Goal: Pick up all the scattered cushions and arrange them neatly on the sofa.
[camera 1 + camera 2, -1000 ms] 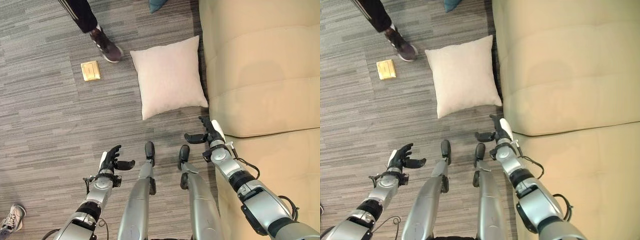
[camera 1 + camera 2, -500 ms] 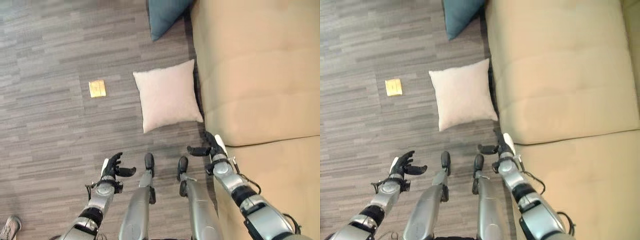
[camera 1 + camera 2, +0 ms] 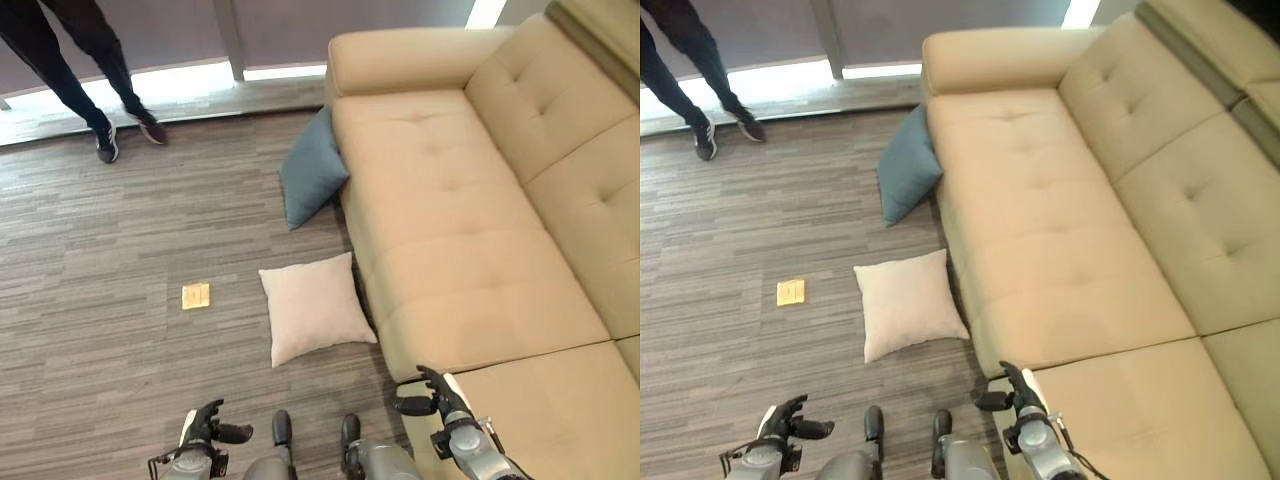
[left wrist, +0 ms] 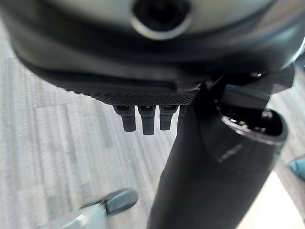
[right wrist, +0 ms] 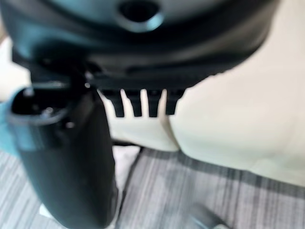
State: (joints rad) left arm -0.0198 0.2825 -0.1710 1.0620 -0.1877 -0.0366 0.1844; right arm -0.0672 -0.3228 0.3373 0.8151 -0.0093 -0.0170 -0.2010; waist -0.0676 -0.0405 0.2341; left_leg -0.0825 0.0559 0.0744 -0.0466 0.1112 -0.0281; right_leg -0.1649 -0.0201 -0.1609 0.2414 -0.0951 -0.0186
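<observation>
A pale pink cushion [image 3: 314,308] lies flat on the floor against the front of the beige sofa [image 3: 470,200]. Farther off, a teal cushion [image 3: 311,179] leans on the sofa's front near its armrest. My left hand [image 3: 203,432] hangs low over the floor, open and holding nothing. My right hand [image 3: 436,395] is open too, near the sofa seat's front edge, a short way from the pink cushion. In the wrist views, the left hand [image 4: 143,118] and the right hand [image 5: 138,105] show straight fingers with nothing held.
A small yellow plate [image 3: 195,295] is set in the grey wood-pattern floor left of the pink cushion. A person's legs [image 3: 85,75] stand at the far left by the window sill. The sofa seat holds no cushions.
The camera has tilted up, so more of the sofa, the teal cushion and the person's legs now show. Both hands sit lower in the picture, with their poses unchanged.
</observation>
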